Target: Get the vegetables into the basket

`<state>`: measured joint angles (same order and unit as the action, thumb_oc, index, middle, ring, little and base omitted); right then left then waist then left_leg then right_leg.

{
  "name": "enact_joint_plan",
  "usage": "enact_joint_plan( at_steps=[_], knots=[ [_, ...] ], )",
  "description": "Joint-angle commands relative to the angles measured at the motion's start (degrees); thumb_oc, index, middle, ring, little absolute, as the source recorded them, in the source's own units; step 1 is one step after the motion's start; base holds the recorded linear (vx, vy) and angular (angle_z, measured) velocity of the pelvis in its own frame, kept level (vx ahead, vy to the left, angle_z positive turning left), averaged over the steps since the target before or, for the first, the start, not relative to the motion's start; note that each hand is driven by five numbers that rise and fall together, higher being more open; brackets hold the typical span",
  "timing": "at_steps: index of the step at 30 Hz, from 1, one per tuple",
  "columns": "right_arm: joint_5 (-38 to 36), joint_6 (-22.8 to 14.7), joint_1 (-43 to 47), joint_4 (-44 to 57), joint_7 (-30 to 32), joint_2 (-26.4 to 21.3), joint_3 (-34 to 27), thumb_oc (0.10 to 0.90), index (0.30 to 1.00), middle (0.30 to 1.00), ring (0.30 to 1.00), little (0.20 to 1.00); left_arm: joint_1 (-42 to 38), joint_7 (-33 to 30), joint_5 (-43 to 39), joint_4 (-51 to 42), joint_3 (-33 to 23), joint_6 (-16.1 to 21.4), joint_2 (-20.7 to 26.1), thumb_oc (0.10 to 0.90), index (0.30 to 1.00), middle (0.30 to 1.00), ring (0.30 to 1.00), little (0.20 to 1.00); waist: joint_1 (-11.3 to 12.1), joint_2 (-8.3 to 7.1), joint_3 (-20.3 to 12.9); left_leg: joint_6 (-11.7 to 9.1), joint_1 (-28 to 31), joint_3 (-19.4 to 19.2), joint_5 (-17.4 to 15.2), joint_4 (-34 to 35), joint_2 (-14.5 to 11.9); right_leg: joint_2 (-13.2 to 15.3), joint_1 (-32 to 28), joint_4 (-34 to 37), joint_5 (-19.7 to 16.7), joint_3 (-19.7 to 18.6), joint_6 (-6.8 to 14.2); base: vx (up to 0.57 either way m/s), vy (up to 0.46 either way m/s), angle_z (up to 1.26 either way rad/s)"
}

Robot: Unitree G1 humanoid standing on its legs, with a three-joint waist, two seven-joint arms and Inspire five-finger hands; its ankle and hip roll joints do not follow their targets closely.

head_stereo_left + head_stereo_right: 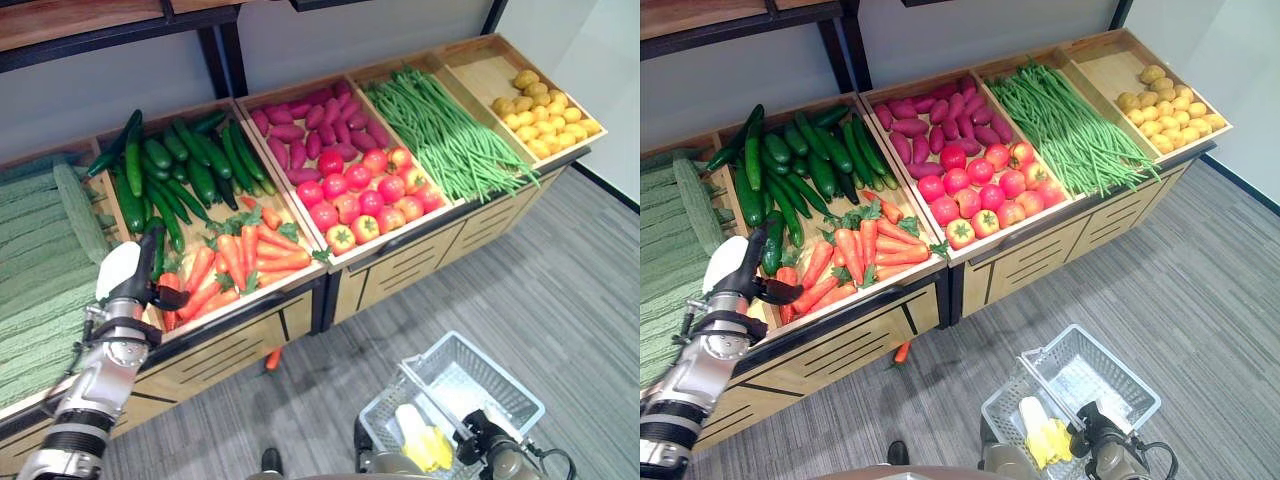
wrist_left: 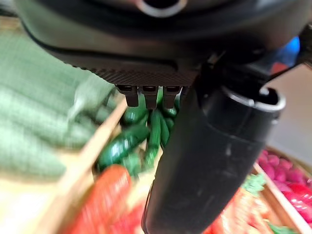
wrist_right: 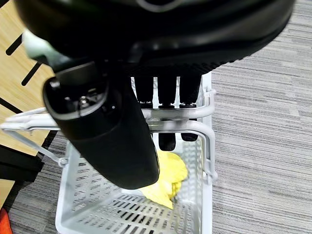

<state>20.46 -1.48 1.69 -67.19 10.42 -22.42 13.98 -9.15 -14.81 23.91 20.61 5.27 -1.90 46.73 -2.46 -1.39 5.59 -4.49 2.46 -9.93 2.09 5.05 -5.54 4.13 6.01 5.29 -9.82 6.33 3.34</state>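
The left hand's (image 1: 135,285) fingers (image 2: 148,95) reach straight out, holding nothing, with the thumb standing apart beside them; they hang over the near left corner of the carrots (image 1: 235,265), just above the wooden front lip of the bench (image 1: 250,335). Past the fingertips lie the cucumbers (image 1: 175,165) in the same compartment, and on the outer side a wooden divider separates them from the ridged green gourds (image 1: 40,260). The left arm rises from below, with open air above the produce all round the hand. Further along the bench sit purple sweet potatoes (image 1: 305,125) behind tomatoes (image 1: 365,195), then green beans (image 1: 440,130), then potatoes (image 1: 545,110) in the last bin. One stray carrot (image 1: 273,357) lies on the grey floor (image 1: 560,290) at the foot of the bench. The right hand (image 1: 1102,435) has its fingers (image 3: 165,105) curled round the handle bars of the light grey plastic basket (image 1: 500,385), which hangs low over the floor, well apart from the bench. The right wrist view looks down into the basket and shows a yellow item (image 3: 168,178) lying inside; the head views show it beside a pale piece, and plenty of floor around the basket's rim.
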Motion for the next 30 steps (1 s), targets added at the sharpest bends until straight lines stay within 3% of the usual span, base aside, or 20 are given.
enact_joint_plan(
  at_steps=[1, 3, 5, 9, 15, 20, 30],
  knots=[
    [0.93, -1.95, 2.38, -0.26, 1.15, -2.27, 1.66, 0.4, 0.3, 0.3, 0.3, 0.3, -11.53, -4.99, 4.71, -1.3, -0.43, 3.0, 3.3, 0.9, 1.0, 1.0, 1.0, 1.0, -1.3, -1.57, -3.04, -1.73, -1.27, 3.12, -1.77, -0.05, -1.73, 7.54, -1.1, -0.29, 0.65, 0.9, 7.82, 0.0, 0.0, 0.0],
    [1.05, -1.83, 2.06, -1.05, 1.51, -1.88, 1.52, 0.4, 0.3, 0.3, 0.3, 0.3, -11.81, -6.46, 1.34, 0.59, -1.63, 2.29, 0.4, 0.9, 1.0, 1.0, 1.0, 1.0, -1.49, -1.53, -3.15, -1.59, -1.19, 3.01, -1.79, -0.05, -1.49, 7.74, -1.13, -0.29, 0.55, 0.89, 7.89, 0.01, 0.005, -0.02],
    [1.5, -1.13, 2.2, -0.78, 1.4, -1.67, 1.73, 0.4, 0.3, 0.3, 0.3, 0.3, -11.41, -8.42, -12.36, 0.47, -4.05, 3.65, -7.1, 0.9, 1.0, 1.0, 1.0, 1.0, -2.03, -1.45, -3.2, -1.54, -1.06, 2.66, -1.73, -0.05, -1.38, 7.77, -0.97, -0.29, 0.49, 0.63, 7.76, 0.0, 0.0, 0.0],
    [1.68, -0.92, 2.4, -0.24, 1.49, -1.92, 1.85, 0.4, 0.3, 0.3, 0.3, 0.3, -11.21, -8.61, -16.56, -1.18, -4.04, 4.58, -9.82, 0.9, 1.0, 1.0, 1.0, 1.0, -2.23, -1.27, -3.07, -1.54, -1.05, 2.63, -1.7, -0.05, -1.48, 7.67, -0.89, -0.29, 0.55, 0.54, 7.65, 0.0, -0.003, -0.02],
    [1.86, -1.43, 4.03, 1.77, 2.57, -2.57, 3.67, 0.4, 0.3, 0.3, 0.3, 0.3, -12.48, -10.78, -26.74, -5.74, 0.23, 8.73, -21.63, 0.9, 1.0, 1.0, 1.0, 1.0, -2.94, -1.33, -2.36, -1.96, -1.48, 2.77, -1.14, -0.05, -2.54, 6.58, -0.53, -0.29, 1.13, 0.17, 7.06, 0.0, -0.049, -0.03],
    [1.29, -1.77, 5.36, 1.47, 4.5, -2.56, 5.32, 0.4, 0.3, 0.3, 0.3, 0.3, -16.16, -17.85, -23.95, -2.7, 1.32, 7.46, -24.53, 0.9, 1.0, 1.0, 1.0, 1.0, -3.46, -1.08, -2.38, -2.68, -2.16, 2.08, -0.37, -0.05, -3.76, 5.35, 0.32, -0.29, 1.53, -0.23, 6.69, 0.02, -0.069, -0.1],
    [1.18, -3.18, 3.98, -1.23, 7.2, -0.81, 5.1, 0.4, 0.3, 0.3, 0.3, 0.3, -14.94, -28.1, -11.14, -4.01, -1.99, 4.71, -24.16, 0.9, 1.0, 1.0, 1.0, 1.0, -3.24, -1.55, -3.09, -3.22, -1.97, 2.01, -0.61, -0.05, -4.72, 4.61, -0.24, -0.29, 2.58, 0.61, 6.36, 0.03, -0.041, 0.01]
  ],
)
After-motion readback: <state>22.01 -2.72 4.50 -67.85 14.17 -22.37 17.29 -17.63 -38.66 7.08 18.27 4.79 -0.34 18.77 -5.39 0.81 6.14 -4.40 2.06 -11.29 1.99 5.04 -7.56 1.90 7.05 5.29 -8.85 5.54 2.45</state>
